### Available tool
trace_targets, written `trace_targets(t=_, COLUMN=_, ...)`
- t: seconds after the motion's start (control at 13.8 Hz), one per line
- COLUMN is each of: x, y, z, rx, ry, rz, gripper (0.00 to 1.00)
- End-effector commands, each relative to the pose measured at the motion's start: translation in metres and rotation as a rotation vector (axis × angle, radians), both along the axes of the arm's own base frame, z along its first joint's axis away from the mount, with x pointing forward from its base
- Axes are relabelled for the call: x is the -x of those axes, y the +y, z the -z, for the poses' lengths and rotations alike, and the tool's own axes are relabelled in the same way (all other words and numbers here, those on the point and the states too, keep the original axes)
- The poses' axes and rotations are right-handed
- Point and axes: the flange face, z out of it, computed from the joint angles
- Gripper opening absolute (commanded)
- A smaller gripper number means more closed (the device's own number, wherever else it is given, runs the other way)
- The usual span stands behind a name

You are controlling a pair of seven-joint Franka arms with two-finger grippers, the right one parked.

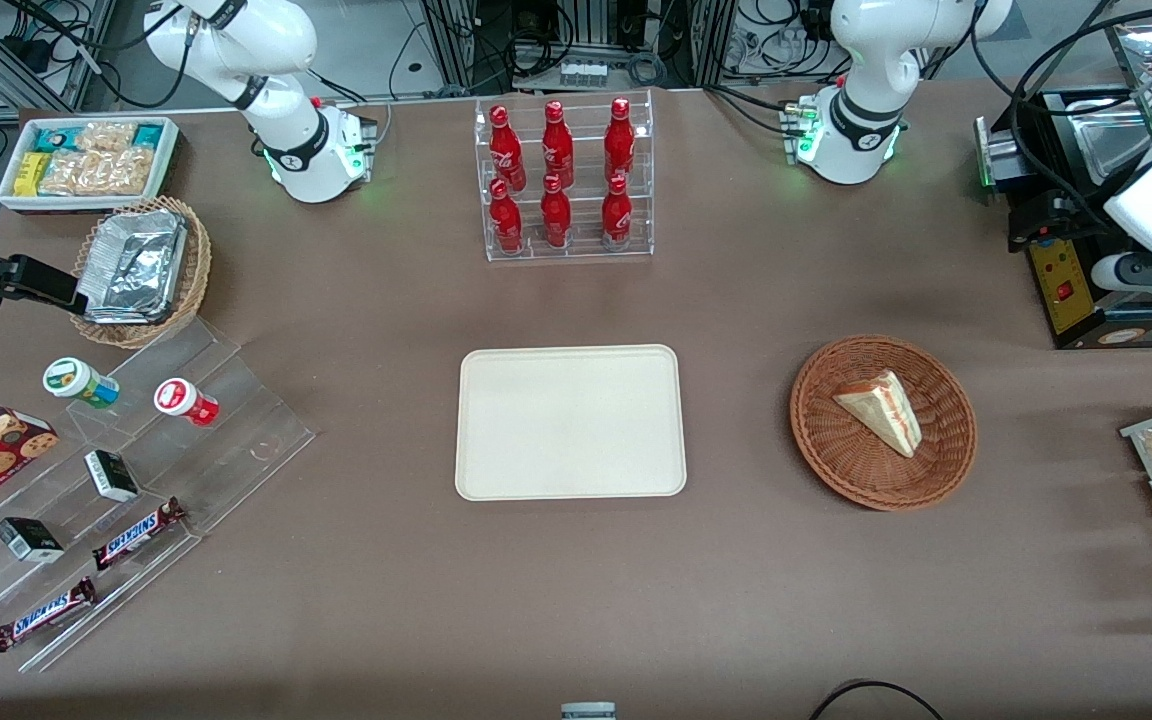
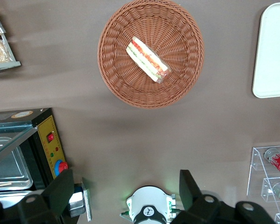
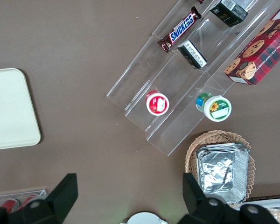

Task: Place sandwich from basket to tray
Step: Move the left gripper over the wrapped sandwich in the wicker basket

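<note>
Lying on its side in the basket (image 1: 883, 422), the sandwich (image 1: 880, 410) shows its red and green filling at the cut edge (plainest from the left wrist view (image 2: 147, 59)). Nothing touches it. The basket (image 2: 150, 52) sits on the brown table (image 1: 576, 600) toward the working arm's end, well apart from the bare tray (image 1: 570, 421). The left gripper (image 2: 126, 193) hangs high above the table, clear of the basket, its two fingers (image 2: 63, 189) spread wide and holding nothing. A rack of red bottles (image 1: 563, 180) stands farther from the front camera than the tray.
</note>
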Motion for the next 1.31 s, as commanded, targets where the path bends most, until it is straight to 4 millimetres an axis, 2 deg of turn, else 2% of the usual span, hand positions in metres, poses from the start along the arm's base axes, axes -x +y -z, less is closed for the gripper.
trace_targets(t=0.0, x=0.001, y=-0.002, z=-0.006, rx=-0.002, ry=0.007, rz=0.019, gripper=1.00)
trace_targets(t=0.15, x=-0.005, y=-0.002, z=0.003, rx=-0.003, ry=0.016, rz=0.014, gripper=1.00)
trace_targets(t=0.29, x=-0.015, y=-0.003, z=0.026, rx=-0.017, ry=0.035, rz=0.009, gripper=1.00)
trace_targets(t=0.73, x=-0.018, y=0.005, z=0.130, rx=-0.055, ry=0.007, rz=-0.048, gripper=1.00)
trace_targets(t=0.87, x=-0.019, y=0.004, z=0.165, rx=-0.083, ry=-0.033, rz=-0.221, gripper=1.00)
trace_targets(t=1.02, x=-0.021, y=-0.007, z=0.204, rx=-0.112, ry=-0.093, rz=-0.462, gripper=1.00)
trace_targets(t=1.24, x=-0.011, y=-0.022, z=0.248, rx=-0.094, ry=-0.182, rz=-0.673, gripper=1.00)
